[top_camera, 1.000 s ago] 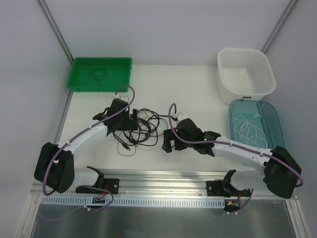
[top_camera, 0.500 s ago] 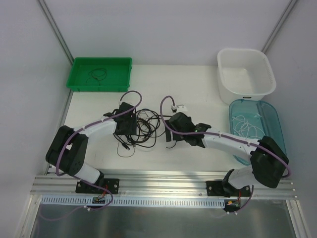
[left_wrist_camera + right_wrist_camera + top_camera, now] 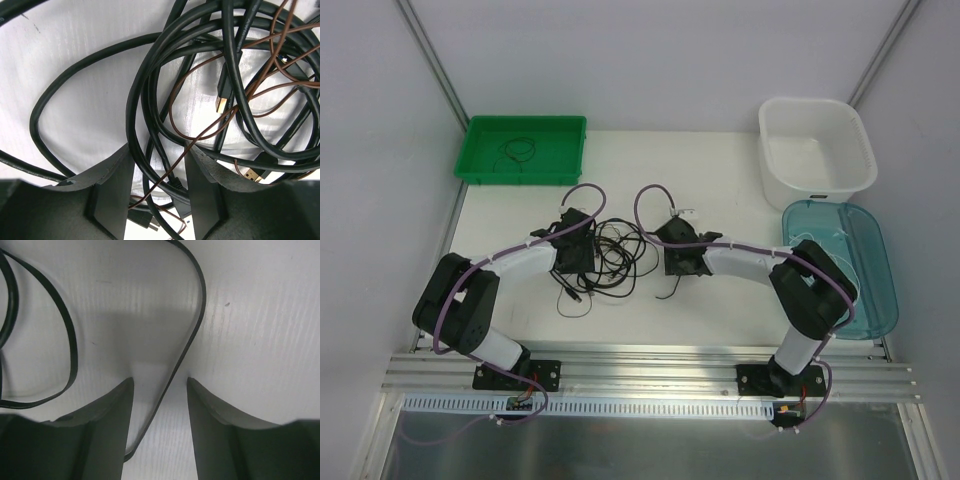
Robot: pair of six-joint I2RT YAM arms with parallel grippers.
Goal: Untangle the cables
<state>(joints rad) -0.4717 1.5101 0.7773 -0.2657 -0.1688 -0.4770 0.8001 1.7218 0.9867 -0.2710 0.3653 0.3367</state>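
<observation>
Black cables (image 3: 612, 255) are lying in a loose tangle mid-table (image 3: 720, 170), and both arms are reaching in on it. Left gripper (image 3: 582, 258) is sitting at the tangle's left edge. Its wrist view is showing the fingers (image 3: 112, 195) apart, with several black loops and a thin brown wire (image 3: 199, 140) running through the gap. A gold-tipped plug (image 3: 220, 102) is lying just beyond, among the loops. Right gripper (image 3: 676, 266) is sitting at the right edge, fingers (image 3: 107, 430) spread as well. They are straddling a single black strand (image 3: 193, 335) that is lying flat on the table, not pinched. Far left, a green tray (image 3: 480, 170) is holding one small black coil (image 3: 517, 150). Far right, a white tub (image 3: 865, 165) is standing behind a blue tray (image 3: 880, 280).
</observation>
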